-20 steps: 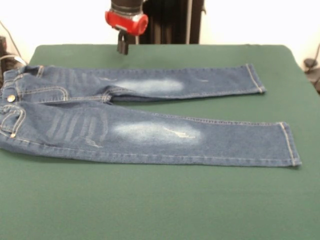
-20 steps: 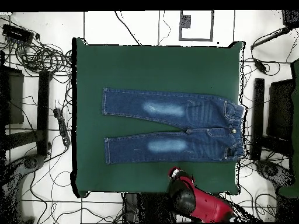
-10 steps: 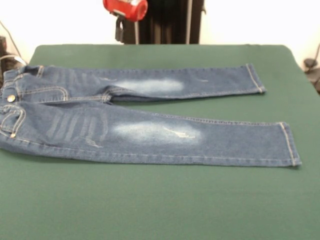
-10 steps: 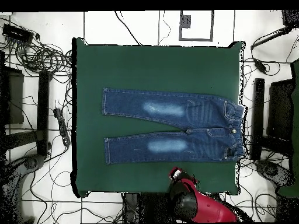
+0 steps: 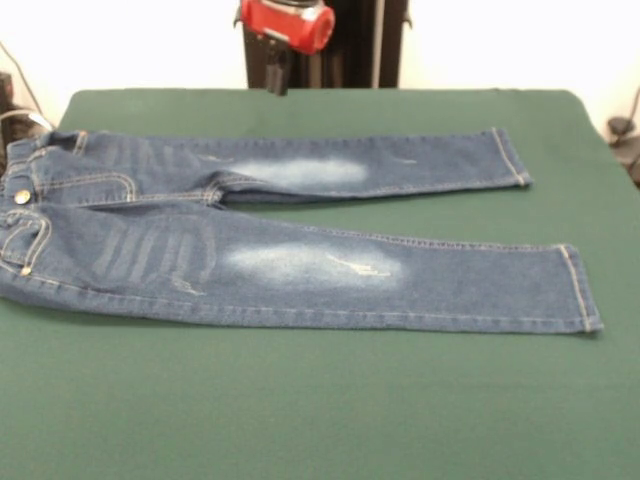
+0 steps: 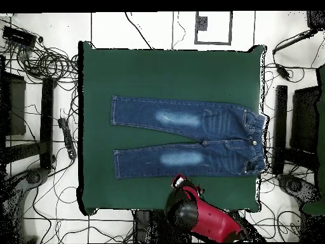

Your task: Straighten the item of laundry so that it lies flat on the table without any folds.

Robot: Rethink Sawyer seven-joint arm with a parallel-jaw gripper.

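Jeans (image 5: 290, 245) lie spread across the middle of the table (image 5: 320, 410), front side up, waistband at the left in the front view and both legs running off to the right, the two hems well apart. From where I stand they look flat already, with no fold that I can pick out, so the job seems close to done if not finished. Denim like this is soft but has some body; I'd judge it light enough to drag without trouble, and the cloth top would likely grip it a little. Sensible places to pinch would be the hems or the waistband, where the doubled seams give something firm to hold. The gripper (image 5: 277, 72) hangs above the far edge of the table, clear of the jeans and holding nothing, with its fingers together. In the overhead view the red arm (image 6: 206, 219) covers it entirely. The underside of the jeans is hidden, so any tuck beneath would go unseen.
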